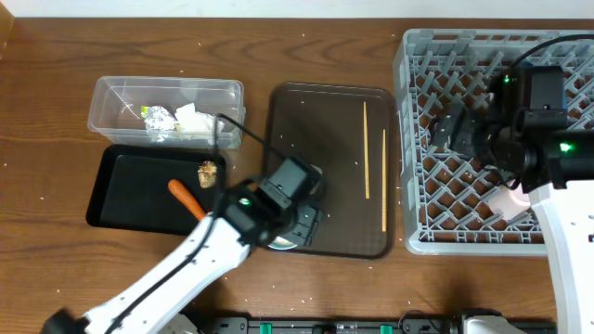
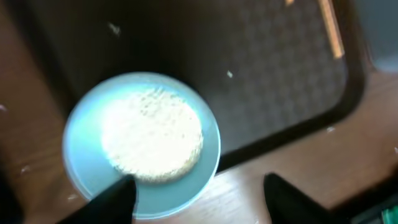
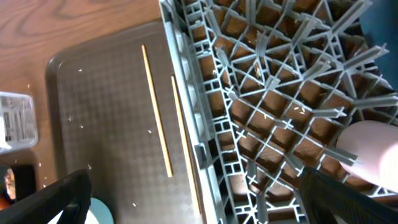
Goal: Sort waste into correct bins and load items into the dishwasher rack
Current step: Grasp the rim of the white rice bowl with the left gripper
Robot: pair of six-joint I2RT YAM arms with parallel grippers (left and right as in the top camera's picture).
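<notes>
At the far left of the table (image 1: pixel 46 111) stands the clear tub (image 1: pixel 111 93), holding a wrapper (image 1: pixel 156 118) and a crumpled tissue (image 1: pixel 195 119) side by side. Just in front of the tub lies the black tray (image 1: pixel 121 199). A small brown food lump (image 1: pixel 208 172) sits near the tray's right end, and the carrot (image 1: pixel 186 197) lies slantwise close by it.

The left arm reaches in from the bottom edge, and its claw (image 1: pixel 302 211) hangs over the near left corner of the brown tray (image 1: pixel 325 111). The wrist view is blurred. It shows the left claw (image 2: pixel 199 186) only partly open. Under it a round bowl (image 2: pixel 143 140) with a pale blue rim and a white, grainy middle sits on that corner of the brown tray. One fingertip overlaps the bowl's edge; I cannot tell whether it touches. A few white grains (image 2: pixel 229 74) dot the tray's surface.

On the right half of the brown tray lie two chopsticks (image 1: pixel 366 148), roughly parallel and apart, the right one close to the tray's edge.

Just right of the brown tray stands the grey rack (image 1: pixel 413 139). The right claw (image 1: pixel 452 130) hovers above the rack's left side, released, with its fingers (image 3: pixel 62 199) far apart and nothing between them. A pink cup (image 3: pixel 373 152) rests among the pegs in the near part of the rack.
</notes>
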